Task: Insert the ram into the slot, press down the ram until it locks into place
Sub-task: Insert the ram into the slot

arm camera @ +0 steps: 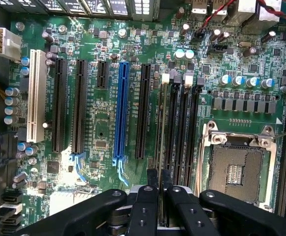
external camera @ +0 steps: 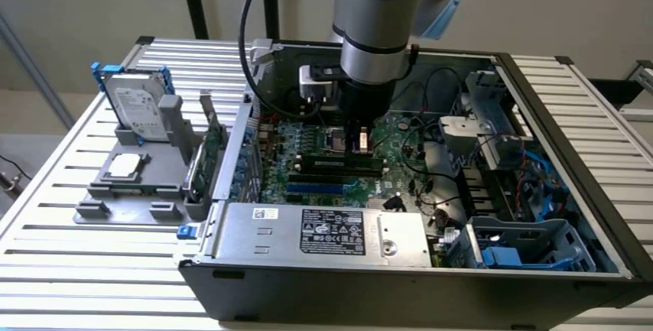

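Slatted metal table (external camera: 61, 193) carries an open computer case (external camera: 408, 285), lying with its open side up. The robot arm (external camera: 378, 33) reaches straight down into it. Beside the case, on the exterior view's left, a grey fixture (external camera: 133, 186) holds a hard drive (external camera: 138, 109).

Inside the case we see the green motherboard (arm camera: 98, 123), with a power supply (external camera: 326, 232) along its near edge. On the board we note the bare CPU socket (arm camera: 236, 167), a blue expansion slot (arm camera: 120, 113) and a bank of black memory slots (arm camera: 182, 132).

The ram (arm camera: 161, 132) stands edge-on in the outermost memory slot, on the expansion-slot side. The gripper (arm camera: 160, 179) is closed on it, one finger (arm camera: 146, 201) against each face. We cannot tell whether the latches have locked.
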Tool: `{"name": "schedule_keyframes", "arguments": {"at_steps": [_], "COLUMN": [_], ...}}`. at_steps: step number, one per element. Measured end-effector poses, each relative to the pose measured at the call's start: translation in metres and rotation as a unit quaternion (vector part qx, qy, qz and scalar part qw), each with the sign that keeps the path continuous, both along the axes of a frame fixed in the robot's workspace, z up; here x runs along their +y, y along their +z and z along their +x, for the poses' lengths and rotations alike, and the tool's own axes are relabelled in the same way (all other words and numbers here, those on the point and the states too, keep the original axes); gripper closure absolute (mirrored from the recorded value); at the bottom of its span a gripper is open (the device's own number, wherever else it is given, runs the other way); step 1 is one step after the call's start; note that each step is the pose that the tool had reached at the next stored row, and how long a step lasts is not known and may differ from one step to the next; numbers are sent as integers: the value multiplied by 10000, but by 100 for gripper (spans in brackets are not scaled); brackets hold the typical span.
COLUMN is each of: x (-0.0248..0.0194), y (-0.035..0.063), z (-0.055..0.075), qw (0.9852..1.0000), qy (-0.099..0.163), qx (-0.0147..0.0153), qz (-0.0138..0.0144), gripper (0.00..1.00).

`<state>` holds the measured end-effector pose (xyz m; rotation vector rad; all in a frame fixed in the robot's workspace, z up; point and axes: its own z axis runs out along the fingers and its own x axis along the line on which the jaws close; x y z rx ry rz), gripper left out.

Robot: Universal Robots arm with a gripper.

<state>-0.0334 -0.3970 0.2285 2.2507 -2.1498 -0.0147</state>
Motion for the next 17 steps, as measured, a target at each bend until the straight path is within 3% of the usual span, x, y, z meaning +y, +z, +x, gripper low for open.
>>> {"name": "schedule_keyframes", "arguments": {"at_steps": [17], "x": [11], "y": [-17], "z": [0], "qw": [10000], "qy": [-25], "qx": [0], "qz": [-2], "gripper": [86]}}
